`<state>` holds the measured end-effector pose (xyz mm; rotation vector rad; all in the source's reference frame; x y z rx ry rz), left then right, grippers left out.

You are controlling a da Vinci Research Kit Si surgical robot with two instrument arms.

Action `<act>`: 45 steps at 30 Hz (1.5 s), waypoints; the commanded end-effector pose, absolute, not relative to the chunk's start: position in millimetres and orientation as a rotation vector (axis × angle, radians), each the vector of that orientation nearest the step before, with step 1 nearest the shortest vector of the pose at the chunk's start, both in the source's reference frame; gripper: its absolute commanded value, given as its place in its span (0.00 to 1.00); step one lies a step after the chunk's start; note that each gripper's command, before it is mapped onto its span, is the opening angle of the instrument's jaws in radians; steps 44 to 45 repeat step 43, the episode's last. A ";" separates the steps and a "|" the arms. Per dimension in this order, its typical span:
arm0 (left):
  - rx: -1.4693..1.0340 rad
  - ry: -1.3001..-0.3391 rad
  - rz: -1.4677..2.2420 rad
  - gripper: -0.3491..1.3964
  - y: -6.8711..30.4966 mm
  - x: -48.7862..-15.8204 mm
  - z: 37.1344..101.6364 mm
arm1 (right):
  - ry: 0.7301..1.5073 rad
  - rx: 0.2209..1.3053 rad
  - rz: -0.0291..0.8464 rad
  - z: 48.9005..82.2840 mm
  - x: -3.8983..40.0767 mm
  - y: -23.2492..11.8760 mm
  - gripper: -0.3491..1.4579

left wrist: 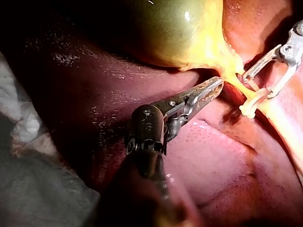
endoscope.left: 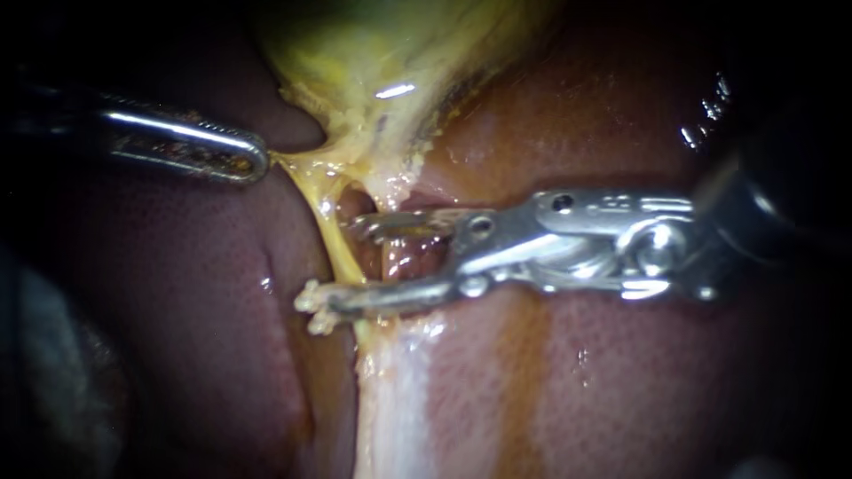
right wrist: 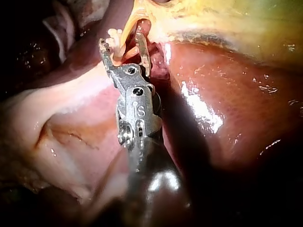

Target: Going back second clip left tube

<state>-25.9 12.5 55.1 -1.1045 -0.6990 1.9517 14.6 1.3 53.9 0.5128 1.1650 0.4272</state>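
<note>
Left instrument is clamped on the yellow tissue at the gallbladder's lower edge, I guess to stretch the tube. Right instrument gapes wide around it, gripping nothing, with the pale clip at its lower jaw's tip.

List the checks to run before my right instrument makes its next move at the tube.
1. Right instrument jaws open: ok, a clear gap shows between them.
2. Tube free of both jaws: cannot tell; it runs between them, close to the lower one.
3. Clip closed around the tube: cannot tell; it sits pale at the lower jaw's tip.
4. Left instrument holding: ok, its jaws are shut on the yellow tissue below the gallbladder.
5. Instruments apart: ok, the tube lies between them.
6. Way back over the liver: ok, nothing shows across it.
</note>
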 end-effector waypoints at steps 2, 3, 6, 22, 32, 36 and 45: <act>-1.105 -0.700 1.952 0.00 12.5 -25.9 55.0 | 1.168 0.488 0.411 53.3 12.8 1.2 0.47; -1.105 -0.700 1.952 0.00 12.5 -25.9 55.0 | 1.168 0.477 0.408 53.0 11.6 1.1 0.47; -1.105 -0.700 1.952 0.00 12.5 -25.9 55.0 | 1.162 0.458 0.390 52.6 8.6 1.1 0.47; -1.106 -0.690 1.954 0.00 11.9 -27.2 56.4 | 1.070 0.454 0.301 52.2 3.1 2.3 0.47; -1.119 -0.699 1.971 0.00 10.7 -29.7 59.6 | 1.071 0.460 0.296 52.0 3.1 2.1 0.47; -1.120 -0.703 1.972 0.00 10.5 -30.2 59.8 | 1.071 0.460 0.296 52.0 3.1 2.1 0.47; -1.120 -0.703 1.972 0.00 10.5 -30.2 59.8 | 1.072 0.465 0.293 51.9 3.1 2.1 0.47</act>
